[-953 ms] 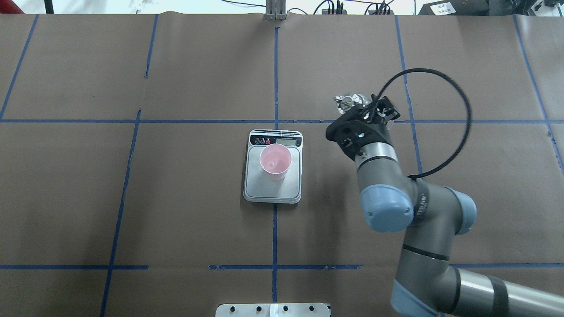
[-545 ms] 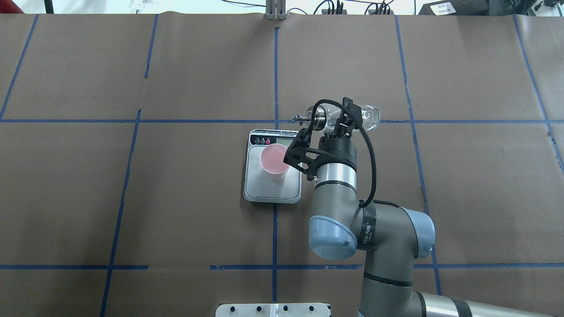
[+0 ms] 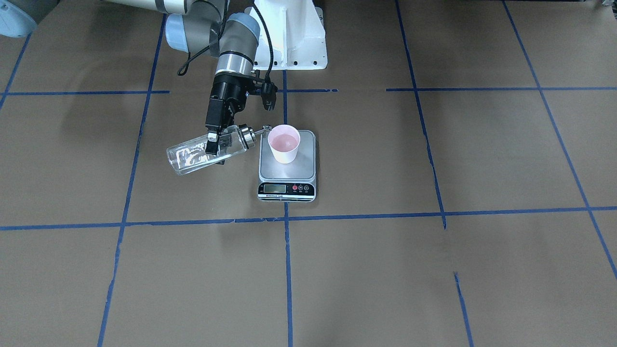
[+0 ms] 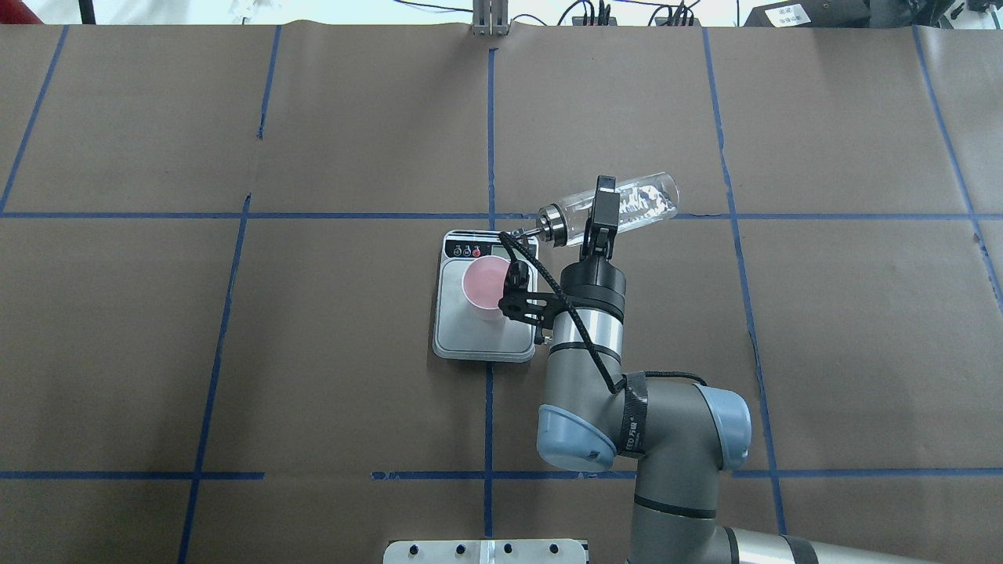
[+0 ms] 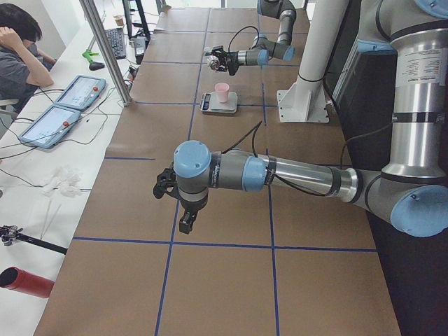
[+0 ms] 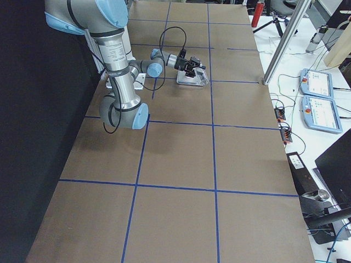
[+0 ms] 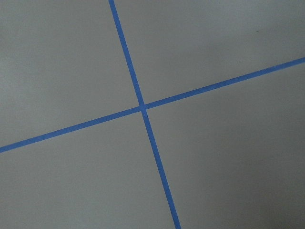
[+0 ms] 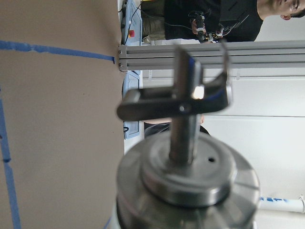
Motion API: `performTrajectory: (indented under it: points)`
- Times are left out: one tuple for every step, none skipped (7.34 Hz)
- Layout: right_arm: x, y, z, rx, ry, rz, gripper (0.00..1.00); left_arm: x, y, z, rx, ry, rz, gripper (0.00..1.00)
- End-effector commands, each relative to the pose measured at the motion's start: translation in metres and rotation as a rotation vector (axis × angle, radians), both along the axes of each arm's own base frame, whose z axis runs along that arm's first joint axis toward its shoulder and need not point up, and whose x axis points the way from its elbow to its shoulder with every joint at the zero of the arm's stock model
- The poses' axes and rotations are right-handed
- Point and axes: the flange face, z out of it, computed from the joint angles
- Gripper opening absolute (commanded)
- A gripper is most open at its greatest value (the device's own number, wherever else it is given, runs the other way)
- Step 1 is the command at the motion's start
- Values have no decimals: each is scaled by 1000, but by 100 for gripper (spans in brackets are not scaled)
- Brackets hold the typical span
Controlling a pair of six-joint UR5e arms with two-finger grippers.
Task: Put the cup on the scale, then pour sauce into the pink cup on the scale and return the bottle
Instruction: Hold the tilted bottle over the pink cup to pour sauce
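The pink cup [image 3: 284,143] stands upright on the scale's silver platform [image 3: 272,168]; it also shows in the overhead view [image 4: 479,283] on the scale [image 4: 470,337]. My right gripper [image 3: 212,142] is shut on the clear glass bottle [image 3: 193,155], which lies tipped almost flat. Its silver cap [image 3: 247,136] and spout point at the cup's rim. In the overhead view the gripper [image 4: 599,213] grips the bottle [image 4: 642,200] mid-body. The right wrist view shows the cap [image 8: 188,176] close up. I cannot tell whether sauce flows. My left gripper [image 5: 185,220] hovers far from the scale; open or shut, I cannot tell.
Brown paper with blue tape lines [image 7: 143,107] covers the table. The robot's white base [image 3: 289,38] stands behind the scale. Tablets [image 5: 66,105] and cables lie along the operators' side, where a person [image 5: 17,49] sits.
My right arm has swung left to the scale with the bottle. The bottle went from upright to lying nearly flat, and its spout has dipped toward the cup.
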Motion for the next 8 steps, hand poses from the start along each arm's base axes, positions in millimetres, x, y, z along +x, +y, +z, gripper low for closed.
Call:
performTrajectory:
  points:
    - [2, 0, -2, 35, 179, -1, 0, 0, 0, 0, -1, 0, 0, 100]
    - [4, -1, -3, 40, 220, -1, 0, 0, 0, 0, -1, 0, 0, 100]
    - [5, -1, -5, 56, 286, 5, 0, 0, 0, 0, -1, 0, 0, 100]
    - [6, 0, -7, 69, 320, 12, 0, 0, 0, 0, 1, 0, 0, 100]
    - [5, 4, -6, 86, 366, 20, 0, 0, 0, 0, 1, 0, 0, 100]
    - [3, 10, -9, 104, 419, 24, 0, 1, -1, -1, 2, 0, 2, 100]
    - [2, 14, -8, 118, 435, 31, 0, 1, -1, -1, 2, 0, 2, 100]
    - [-2, 15, -4, 130, 454, 44, 0, 1, -1, -1, 2, 0, 2, 100]
